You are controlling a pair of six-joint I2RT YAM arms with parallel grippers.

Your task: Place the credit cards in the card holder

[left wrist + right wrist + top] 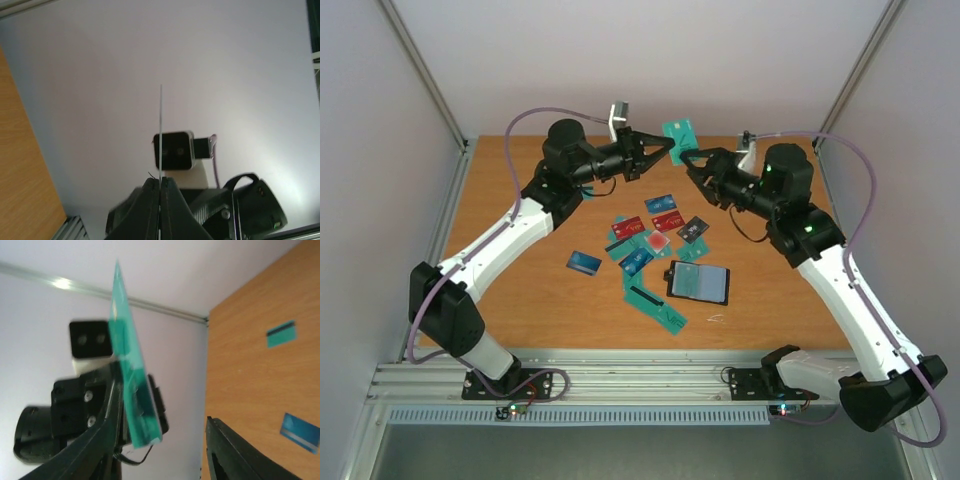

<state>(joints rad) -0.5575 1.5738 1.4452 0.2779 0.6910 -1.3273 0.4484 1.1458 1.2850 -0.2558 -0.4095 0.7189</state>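
Now my left pincer [663, 148] pinches a teal card [680, 131] edge-up, aloft over the worktop's [520, 210] far edge; my right pincer [692, 165] stands spread beside it; I'd back that one straight off without brushing the card, then lower toward the card holder [700, 283], open near the front edge.

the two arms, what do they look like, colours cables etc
Both the left arm and right arm have white links, chunky black joints and slim black fingers. A lilac cable loops along each, a small black-and-white camera sits at each wrist, and a green light glows on the right arm.
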